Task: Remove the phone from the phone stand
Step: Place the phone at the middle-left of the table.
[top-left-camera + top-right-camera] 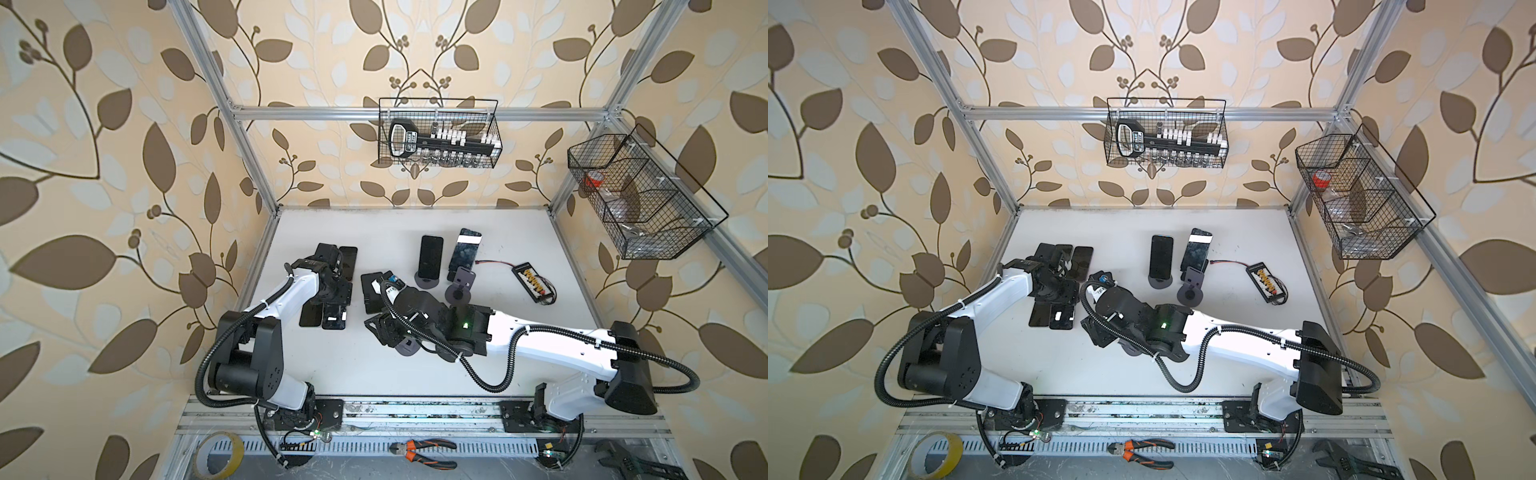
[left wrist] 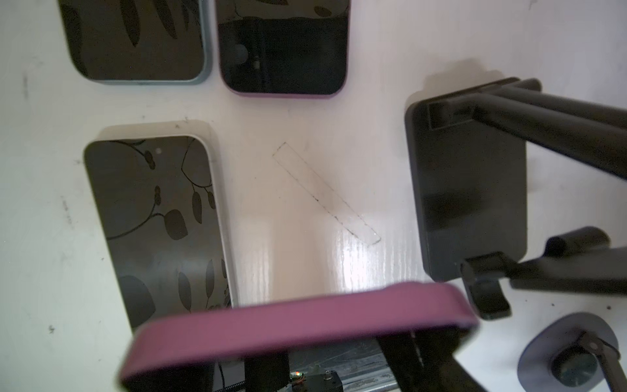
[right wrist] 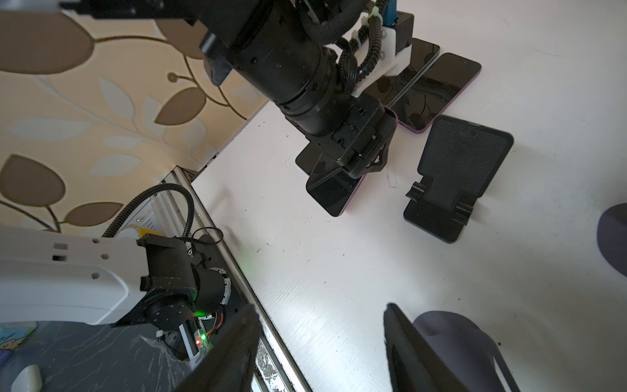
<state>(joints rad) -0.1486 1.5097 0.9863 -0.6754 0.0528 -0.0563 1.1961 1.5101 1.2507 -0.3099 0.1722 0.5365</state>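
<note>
STEP: set-down, likely | left gripper clamped on purple-cased phone, above table, clear of empty black phone stand | right gripper: jaws apart, empty | ADVICE: lower level beside flat phones; release once resting | 2 baskets: back basket holds tool rack; side basket has red roll in 1 compartment

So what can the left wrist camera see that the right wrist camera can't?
Only the left wrist view: most of the screen of the pale-edged phone lying flat on the table. Only the right wrist view: the real leafy wall, the left arm seen from outside, and the right gripper with its jaws apart. Both: the empty black stand and the purple-edged phone clamped in the left gripper.
</note>
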